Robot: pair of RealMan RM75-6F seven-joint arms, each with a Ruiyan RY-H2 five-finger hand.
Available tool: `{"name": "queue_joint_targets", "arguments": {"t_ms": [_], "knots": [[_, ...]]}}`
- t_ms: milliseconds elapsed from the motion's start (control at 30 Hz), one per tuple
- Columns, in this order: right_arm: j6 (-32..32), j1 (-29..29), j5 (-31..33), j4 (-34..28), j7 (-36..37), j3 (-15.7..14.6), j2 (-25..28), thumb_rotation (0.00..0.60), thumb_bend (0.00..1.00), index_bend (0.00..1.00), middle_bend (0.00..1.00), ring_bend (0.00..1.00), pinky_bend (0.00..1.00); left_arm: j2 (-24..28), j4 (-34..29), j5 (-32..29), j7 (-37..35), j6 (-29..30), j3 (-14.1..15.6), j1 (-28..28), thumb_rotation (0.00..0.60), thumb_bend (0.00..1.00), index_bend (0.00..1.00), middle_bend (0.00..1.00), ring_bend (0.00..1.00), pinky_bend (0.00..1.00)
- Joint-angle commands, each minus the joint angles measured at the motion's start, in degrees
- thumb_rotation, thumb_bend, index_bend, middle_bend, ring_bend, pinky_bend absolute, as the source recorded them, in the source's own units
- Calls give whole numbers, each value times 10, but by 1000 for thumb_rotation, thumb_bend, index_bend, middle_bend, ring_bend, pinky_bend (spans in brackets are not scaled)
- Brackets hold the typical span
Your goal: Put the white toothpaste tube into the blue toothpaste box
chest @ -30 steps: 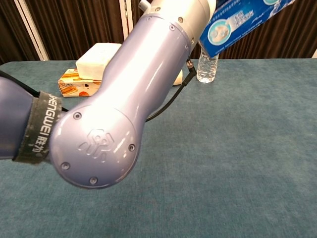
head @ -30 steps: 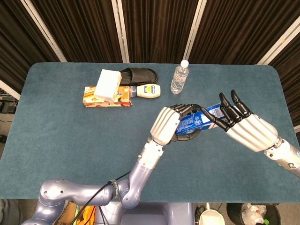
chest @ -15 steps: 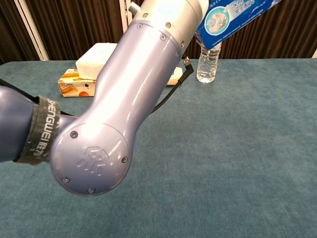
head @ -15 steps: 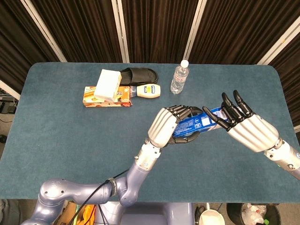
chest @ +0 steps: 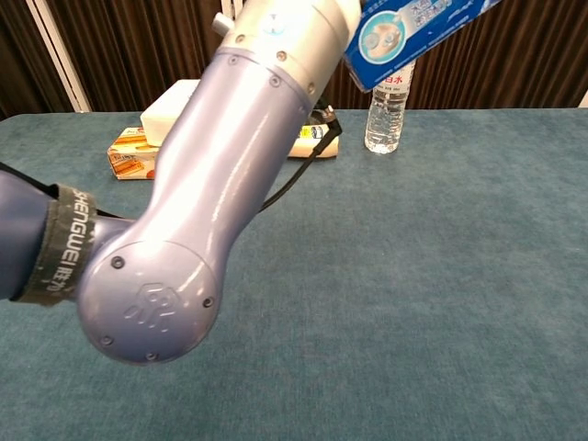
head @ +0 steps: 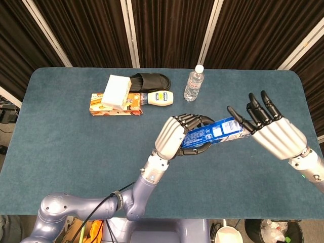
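Observation:
The blue toothpaste box [head: 215, 132] is held up over the middle of the table, lying roughly level with its right end a little raised. My left hand [head: 174, 135] grips its left part, fingers wrapped around it. My right hand [head: 271, 132] is at the box's right end with fingers spread and nothing in its grasp; I cannot tell whether the fingertips [head: 238, 119] touch the box. The chest view shows only the box's end [chest: 413, 28] at the top, behind my left arm [chest: 230, 175]. A white tube shows near my right hand, poking partly out of the box's right end.
At the back of the table stand a water bottle [head: 193, 85] [chest: 384, 106], a black slipper [head: 150, 81], a white-and-yellow tube-shaped item [head: 161, 97], and a white block [head: 116, 91] on an orange carton [head: 98, 104].
My left hand has shifted slightly left with the box. My right hand has drawn back to the right, its fingers spreading off the box's end.

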Motion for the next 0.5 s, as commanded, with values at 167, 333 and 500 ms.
{"name": "queue_joint_targets", "arguments": {"t_ms": [167, 333, 500], "knots": [[-2, -10, 40, 9, 6, 14, -4, 600, 320, 47, 451, 222, 270, 12, -3, 2, -13, 9, 9, 18, 600, 514, 342, 512, 504, 572], [-5, -18, 74, 15, 12, 23, -10, 600, 320, 47, 451, 223, 270, 22, -11, 6, -27, 19, 10, 30, 600, 514, 339, 510, 504, 572], [-7, -29, 108, 23, 18, 30, -21, 600, 320, 47, 451, 222, 270, 37, -27, 16, -47, 37, 23, 52, 600, 514, 330, 502, 504, 572]]}}
